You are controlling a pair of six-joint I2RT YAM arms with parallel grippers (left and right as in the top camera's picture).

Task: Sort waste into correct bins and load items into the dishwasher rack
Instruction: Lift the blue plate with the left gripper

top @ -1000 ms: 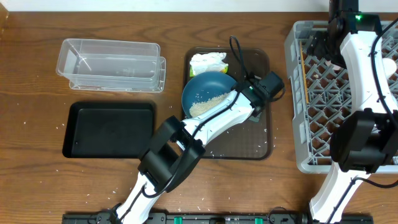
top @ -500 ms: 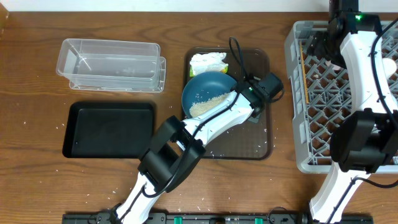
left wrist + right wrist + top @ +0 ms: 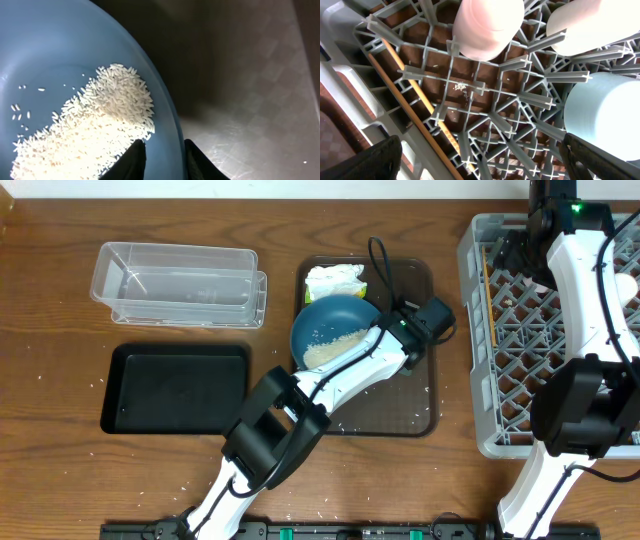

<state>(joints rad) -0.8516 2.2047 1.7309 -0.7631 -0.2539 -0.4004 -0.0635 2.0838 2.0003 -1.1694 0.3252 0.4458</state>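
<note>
Grainy white rice heap (image 3: 90,130) on smooth round blue plate (image 3: 50,45)

1. We see that the left gripper (image 3: 164,152) has narrowed its jaws onto the rim of the dark blue plate (image 3: 50,40).
2. The plate's edge opposite the gripper has shifted slightly further from it.

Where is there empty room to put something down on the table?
The black tray and clear tub lie bare. The brown tray's near right part, below the plate, holds only stray grains. Table left of the black tray is free. Crowded: the brown tray's far end, with napkin, plate and left gripper, and the rack.
</note>
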